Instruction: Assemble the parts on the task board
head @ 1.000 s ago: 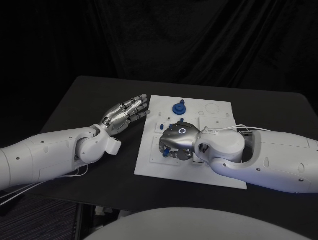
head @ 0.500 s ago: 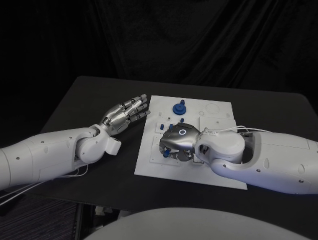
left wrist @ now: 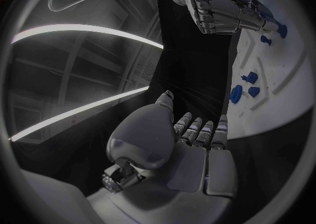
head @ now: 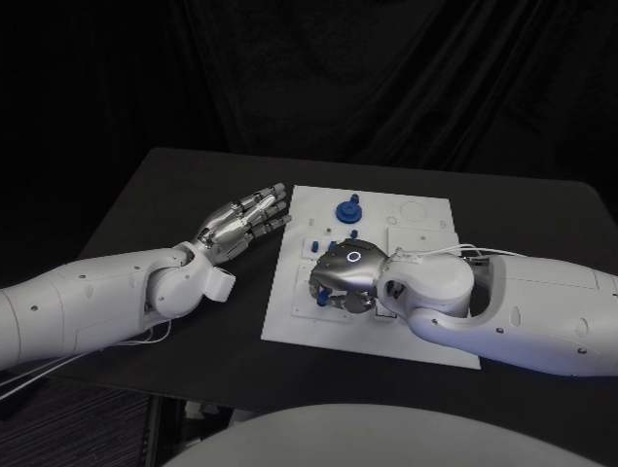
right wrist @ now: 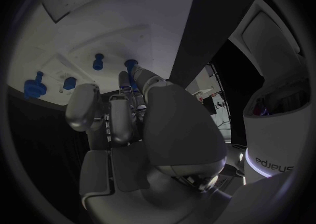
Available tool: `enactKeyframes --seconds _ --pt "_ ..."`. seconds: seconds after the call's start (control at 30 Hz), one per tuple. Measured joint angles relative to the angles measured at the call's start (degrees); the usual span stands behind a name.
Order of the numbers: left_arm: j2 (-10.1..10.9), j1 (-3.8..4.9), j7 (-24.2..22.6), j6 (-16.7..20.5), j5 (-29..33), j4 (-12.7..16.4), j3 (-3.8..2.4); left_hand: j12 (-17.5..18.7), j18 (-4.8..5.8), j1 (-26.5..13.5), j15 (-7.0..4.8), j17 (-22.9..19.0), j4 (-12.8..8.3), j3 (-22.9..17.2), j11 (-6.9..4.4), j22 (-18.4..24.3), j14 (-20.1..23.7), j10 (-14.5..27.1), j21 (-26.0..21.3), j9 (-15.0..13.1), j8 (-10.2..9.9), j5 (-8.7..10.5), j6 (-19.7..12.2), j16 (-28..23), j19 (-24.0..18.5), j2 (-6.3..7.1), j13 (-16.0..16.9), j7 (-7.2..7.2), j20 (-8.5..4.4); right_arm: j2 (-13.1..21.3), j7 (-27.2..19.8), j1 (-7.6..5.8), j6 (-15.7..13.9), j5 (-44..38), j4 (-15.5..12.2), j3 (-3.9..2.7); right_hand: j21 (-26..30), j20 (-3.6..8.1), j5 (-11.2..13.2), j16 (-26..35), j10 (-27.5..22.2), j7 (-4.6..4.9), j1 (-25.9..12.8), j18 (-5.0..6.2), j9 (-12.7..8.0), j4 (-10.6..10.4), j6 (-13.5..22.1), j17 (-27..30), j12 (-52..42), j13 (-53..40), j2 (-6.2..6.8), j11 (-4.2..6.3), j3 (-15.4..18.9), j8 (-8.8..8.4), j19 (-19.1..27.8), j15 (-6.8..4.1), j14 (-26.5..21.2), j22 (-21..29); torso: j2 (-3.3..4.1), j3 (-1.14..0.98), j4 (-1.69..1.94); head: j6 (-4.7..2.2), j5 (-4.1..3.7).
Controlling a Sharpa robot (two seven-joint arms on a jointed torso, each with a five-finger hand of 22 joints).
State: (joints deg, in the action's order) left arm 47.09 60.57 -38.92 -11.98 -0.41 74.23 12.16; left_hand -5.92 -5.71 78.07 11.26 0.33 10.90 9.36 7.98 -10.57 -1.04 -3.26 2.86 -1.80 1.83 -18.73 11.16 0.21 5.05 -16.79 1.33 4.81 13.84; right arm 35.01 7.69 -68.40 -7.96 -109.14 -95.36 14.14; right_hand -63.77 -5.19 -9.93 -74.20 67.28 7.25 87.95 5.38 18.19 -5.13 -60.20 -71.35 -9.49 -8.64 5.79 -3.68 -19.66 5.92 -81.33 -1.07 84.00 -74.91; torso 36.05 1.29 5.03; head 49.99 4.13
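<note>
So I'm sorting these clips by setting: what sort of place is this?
Probably a robotics lab test bench, not a home or factory. A white task board with small blue parts lies on a black table against dark drapes, and the right hand works over it, with the left hand idle beside it.

task board (head: 418, 226): 1, white | blue parts on the board, head view: at least 3 — a large round one (head: 346, 210), a small one (head: 350, 233), a small one (head: 311, 244); any beneath the right hand cannot be counted | hands: 2 — left hand (head: 247, 220), right hand (head: 346, 276) | table (head: 182, 185): 1, black
</note>
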Motion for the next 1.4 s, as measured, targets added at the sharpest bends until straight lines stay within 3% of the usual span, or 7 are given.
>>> enactKeyframes --seconds 0.1,0.4,0.57,0.87,1.07,1.13,1.4 --pt "0.0 0.00 0.0 0.0 0.0 0.0 0.00 0.0 0.00 0.0 0.00 0.0 0.0 0.0 0.00 0.0 0.0 0.0 0.0 0.0 0.0 0.00 0.0 0.0 0.0 0.00 0.0 0.00 0.00 -0.1 0.1 0.00 0.3 0.0 0.2 0.00 1.3 -0.26 0.7 0.6 -2.8 0.05 -1.5 0.00 -0.6 -0.4 2.7 0.6 1.7 0.7 0.18 -0.55 0.3 -1.65 0.7 0.41 -0.4 0.0 0.00 0.01 0.00 0.00 0.00" --pt "0.0 -0.01 0.0 -0.1 0.0 -0.1 0.00 0.0 0.00 0.0 0.00 0.0 -0.2 -0.2 -0.19 0.0 0.0 0.2 0.0 0.0 0.0 0.00 0.0 0.0 0.0 0.00 0.0 0.00 0.00 0.2 0.3 0.00 0.8 0.0 0.3 0.01 8.2 -0.64 4.0 3.7 -16.5 -5.82 -3.2 0.01 -7.4 -2.2 25.7 4.0 4.8 0.6 2.51 -2.25 5.4 -2.50 3.7 0.90 -3.1 0.0 -0.01 0.01 0.00 0.00 -0.14" --pt "0.0 -0.07 0.0 -0.1 0.0 -0.2 0.00 0.0 0.00 0.0 0.00 0.0 -0.2 -0.2 -0.19 0.0 0.0 0.2 0.0 0.0 0.0 0.00 0.0 0.0 0.0 0.00 0.0 0.00 0.00 1.7 0.3 0.00 -0.5 0.0 -0.4 0.01 10.3 -0.96 4.9 4.3 -21.9 -7.93 0.7 0.00 -11.3 -10.2 35.5 4.9 2.3 -0.8 5.77 -2.23 10.6 -2.88 4.2 1.07 -3.8 0.0 0.00 0.01 0.00 0.00 -0.21" --pt "0.4 -0.14 0.0 -0.1 0.0 -0.2 0.00 0.0 0.00 0.0 0.00 0.0 -0.2 -0.2 -0.19 0.0 0.0 0.2 0.0 0.0 0.0 0.00 0.0 0.0 0.0 0.00 0.0 0.00 0.00 8.5 0.1 -4.06 -7.2 1.7 -4.4 0.07 10.1 -0.82 4.6 4.2 -22.6 -7.49 2.2 0.01 -11.1 -11.5 31.9 4.4 -0.9 -2.1 4.95 -1.96 10.7 -2.44 4.1 0.94 -3.7 0.0 -0.02 0.00 0.01 0.00 -0.92" --pt "0.8 -0.17 0.0 -0.1 0.0 0.0 0.01 0.0 0.00 0.0 0.00 0.0 -0.2 -0.2 -0.19 0.0 0.0 0.2 0.0 0.0 0.0 0.00 0.0 0.0 0.0 0.00 0.0 0.00 0.00 15.1 0.8 -9.64 -9.8 10.0 -7.3 0.00 9.9 0.27 -3.2 4.2 -9.8 -0.56 6.3 0.00 -7.8 -7.0 16.0 4.8 -13.4 -7.8 0.25 -0.06 6.5 2.44 3.7 -0.30 -3.6 0.0 -0.11 -0.03 -0.01 0.00 -1.98" --pt "1.0 -0.17 0.0 0.0 0.0 0.2 0.01 0.0 0.00 0.0 0.00 0.0 -0.2 -0.2 -0.19 0.0 0.0 0.2 0.0 0.0 0.0 0.00 0.0 0.0 0.0 0.00 0.0 0.00 0.00 17.7 2.0 -11.25 -9.3 15.1 -7.7 -0.12 12.0 0.31 -3.3 5.9 -7.9 0.17 4.7 0.93 -6.9 -6.5 11.9 6.6 -20.8 -12.8 -0.25 0.78 6.3 4.59 4.5 -0.56 -4.3 0.0 -0.14 -0.03 -0.02 0.00 -2.58" --pt "1.3 -0.18 0.0 0.2 0.0 0.8 0.00 0.0 0.00 0.0 0.00 0.0 -0.2 -0.2 -0.19 0.0 0.0 0.2 0.0 0.0 0.0 0.00 0.0 0.0 0.0 0.00 0.0 0.00 0.00 24.5 10.5 -12.12 -1.8 31.1 -8.4 0.02 16.3 0.81 -0.9 6.8 1.9 -0.93 -9.6 1.81 -4.2 -10.9 7.8 7.6 -57.0 -49.2 -1.37 2.18 10.8 8.59 5.1 -0.97 -4.0 0.0 -0.15 -0.01 -0.07 0.00 -5.27"
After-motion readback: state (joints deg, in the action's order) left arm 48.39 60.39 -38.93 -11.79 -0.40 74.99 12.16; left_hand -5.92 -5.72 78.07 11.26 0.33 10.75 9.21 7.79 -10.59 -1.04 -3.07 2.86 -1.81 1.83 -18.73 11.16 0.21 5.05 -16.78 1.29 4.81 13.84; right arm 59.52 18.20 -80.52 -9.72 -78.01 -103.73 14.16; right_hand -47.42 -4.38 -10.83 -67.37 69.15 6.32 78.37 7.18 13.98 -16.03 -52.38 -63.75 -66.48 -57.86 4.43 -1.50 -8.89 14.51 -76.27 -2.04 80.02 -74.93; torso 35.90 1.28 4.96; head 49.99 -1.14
